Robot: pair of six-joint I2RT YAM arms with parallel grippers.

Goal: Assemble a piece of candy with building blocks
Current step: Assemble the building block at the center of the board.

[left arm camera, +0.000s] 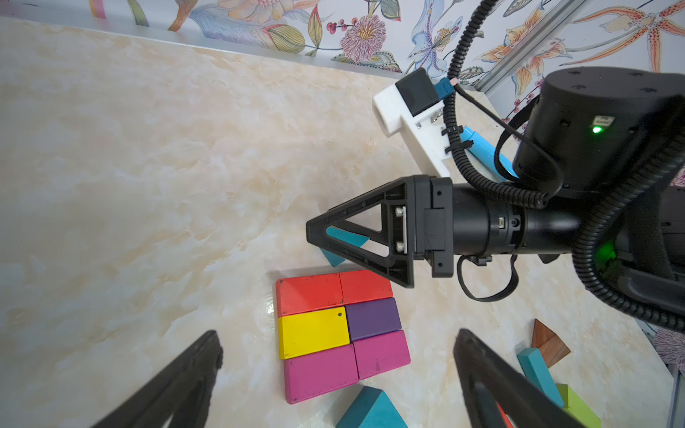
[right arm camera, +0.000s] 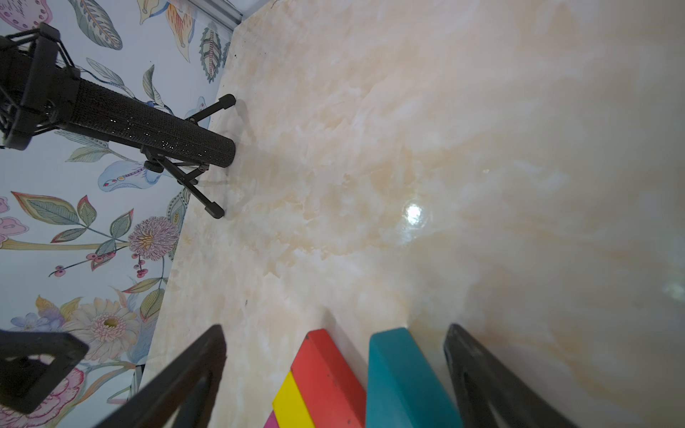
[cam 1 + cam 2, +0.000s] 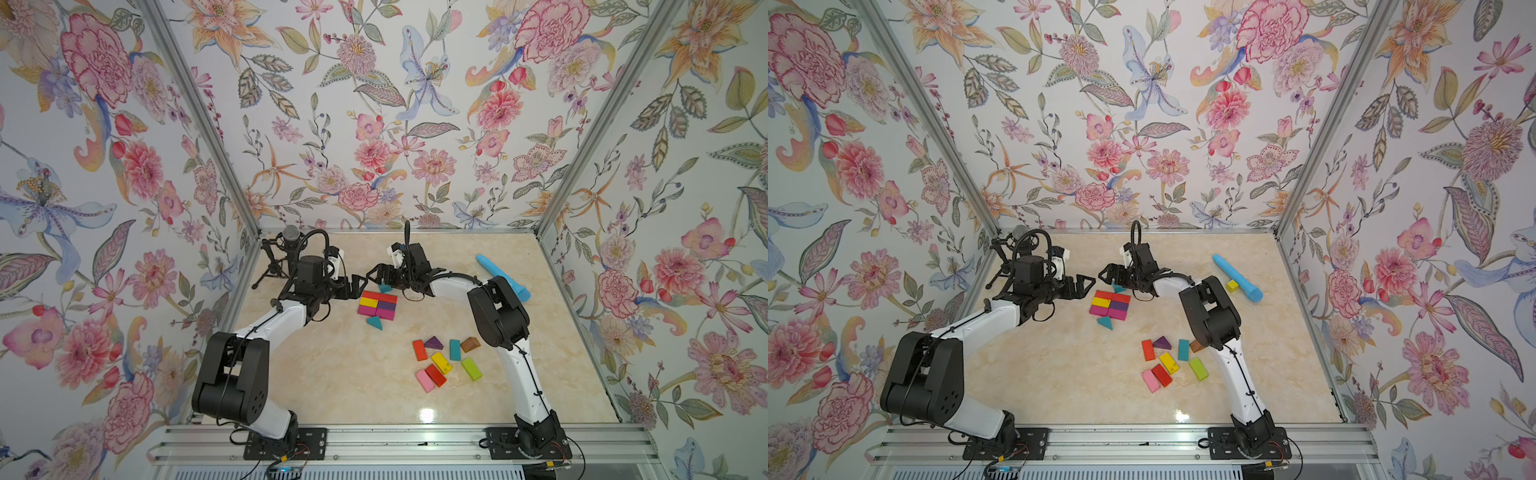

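Note:
A flat slab of building blocks (image 3: 377,305), red, yellow, purple and magenta, lies mid-table and shows in both top views (image 3: 1109,306) and in the left wrist view (image 1: 333,329). One teal wedge (image 3: 375,322) lies at its near side. Another teal wedge (image 2: 400,378) lies at its far side, beside the red brick (image 2: 326,374). My right gripper (image 2: 333,329) is open and straddles that far wedge without touching it. My left gripper (image 1: 337,333) hangs open over the slab's left end (image 3: 358,286), holding nothing. Several loose bricks and wedges (image 3: 441,362) lie near right.
A microphone on a tripod (image 3: 286,253) stands at the back left corner. A long light-blue tube (image 3: 503,277) lies at the back right, with a small yellow cube (image 3: 1232,285) beside it. The two grippers' tips nearly meet above the slab. Walls close three sides.

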